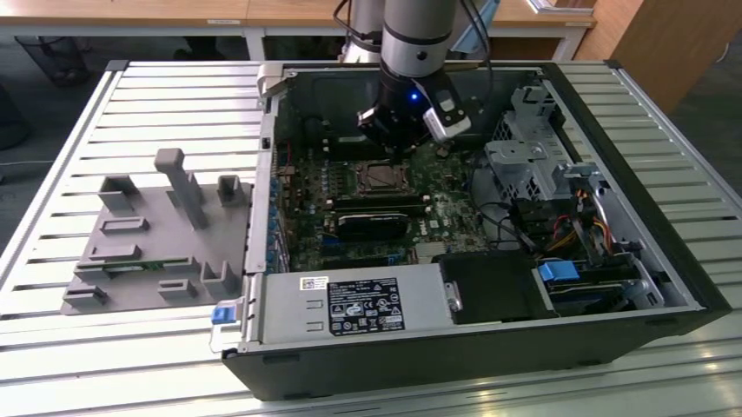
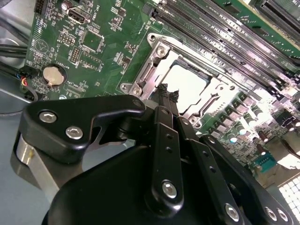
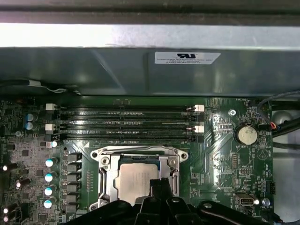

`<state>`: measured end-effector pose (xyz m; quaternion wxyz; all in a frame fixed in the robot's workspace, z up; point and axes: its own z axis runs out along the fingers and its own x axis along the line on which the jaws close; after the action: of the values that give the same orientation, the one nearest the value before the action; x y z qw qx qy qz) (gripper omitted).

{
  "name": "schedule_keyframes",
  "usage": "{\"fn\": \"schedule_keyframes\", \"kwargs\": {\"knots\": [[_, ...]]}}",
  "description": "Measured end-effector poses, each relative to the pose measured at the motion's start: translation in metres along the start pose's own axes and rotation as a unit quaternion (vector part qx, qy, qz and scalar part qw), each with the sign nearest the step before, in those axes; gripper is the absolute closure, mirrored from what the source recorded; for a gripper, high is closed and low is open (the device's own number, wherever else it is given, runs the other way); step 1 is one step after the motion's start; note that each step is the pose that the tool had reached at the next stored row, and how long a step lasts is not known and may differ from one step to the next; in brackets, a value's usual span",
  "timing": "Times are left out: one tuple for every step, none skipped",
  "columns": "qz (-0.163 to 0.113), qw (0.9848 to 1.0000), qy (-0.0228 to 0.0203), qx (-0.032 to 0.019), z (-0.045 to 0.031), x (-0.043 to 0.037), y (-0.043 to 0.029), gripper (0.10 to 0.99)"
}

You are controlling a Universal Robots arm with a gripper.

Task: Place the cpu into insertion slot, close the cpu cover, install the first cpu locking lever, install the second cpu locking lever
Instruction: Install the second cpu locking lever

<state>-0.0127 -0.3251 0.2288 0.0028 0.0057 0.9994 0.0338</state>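
Scene: an open computer case lies on a slatted metal table; the arm reaches down into it from the far side, over the motherboard.
Exterior view, extra: a grey plastic fixture sits on the table at the exterior view's left, well apart from the case; a power supply fills the case's near edge; cables and a drive cage are at the exterior view's right.
First wrist view, extra: the far case wall with a white label, the memory sticks lying between that wall and the socket, and a coin battery beside them.
Second wrist view, extra: the black linkage of the pincer seen close, with the coin battery off to one side.
cpu: flat square, dull silver-grey top; seated in the insertion slot, level with it. In the second wrist view the top glares nearly white.
cpu cover: thin silver frame, lying down around the chip with the chip top showing through its opening.
Position relative to pincer: the pincer tips hang just over the edge of the cpu, at the socket rim; I cannot tell whether they touch.
Pincer state: clenched, tips pressed together, nothing between them.
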Motion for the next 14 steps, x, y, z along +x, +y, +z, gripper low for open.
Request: {"fn": "schedule_keyframes", "kwargs": {"knots": [[0.0, 1.0, 0.0, 0.0, -0.0001, 0.0, -0.001, 0.98], [0.0, 1.0, 0.0, 0.0, -0.0001, 0.0, -0.001, 0.98], [0.0, 1.0, 0.0, 0.0, -0.0001, 0.0, -0.001, 0.98], [0.0, 1.0, 0.0, 0.0, -0.0001, 0.0, -0.0011, 0.98], [0.0, 1.0, 0.0, 0.0, -0.0001, 0.0, -0.0012, 0.98], [0.0, 1.0, 0.0, 0.0, -0.0001, 0.0, -0.0014, 0.98], [0.0, 1.0, 0.0, 0.0, -0.0002, 0.0, -0.0017, 0.98], [0.0, 1.0, 0.0, 0.0, -0.0002, 0.0, -0.0021, 0.98], [0.0, 1.0, 0.0, 0.0, -0.0002, 0.0, -0.0027, 0.98], [0.0, 1.0, 0.0, 0.0, -0.0002, 0.0, -0.0035, 0.98], [0.0, 1.0, 0.0, 0.0, -0.0003, -0.0001, -0.0043, 0.98], [0.0, 1.0, 0.0, 0.0, -0.0003, -0.0001, -0.0051, 0.98], [0.0, 1.0, 0.0, 0.0, -0.0004, -0.0001, -0.0061, 0.98], [0.0, 1.0, 0.0, 0.0, -0.0004, -0.0001, -0.0077, 0.98]]}}
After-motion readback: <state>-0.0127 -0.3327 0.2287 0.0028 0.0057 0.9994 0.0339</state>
